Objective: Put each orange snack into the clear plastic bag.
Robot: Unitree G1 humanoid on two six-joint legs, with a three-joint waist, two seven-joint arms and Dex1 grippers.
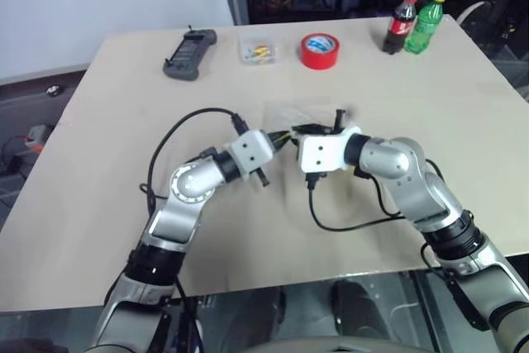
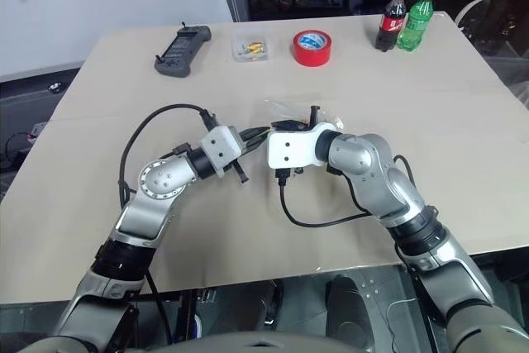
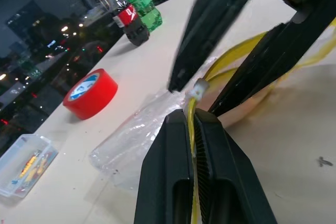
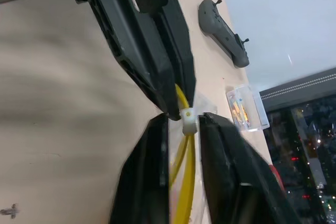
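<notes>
Now the left gripper (image 3: pixel 193 121) pinches the flimsy clear plastic bag (image 3: pixel 137 136) by its stiffer yellow seal strip (image 4: pixel 185 182); the right gripper (image 4: pixel 184 121) straddles it, slightly parted — film likely slippery.

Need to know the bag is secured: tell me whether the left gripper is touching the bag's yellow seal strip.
Touching. In the left wrist view the left gripper is shut on the yellow seal strip of the clear plastic bag; the strip runs between its fingers.
</notes>
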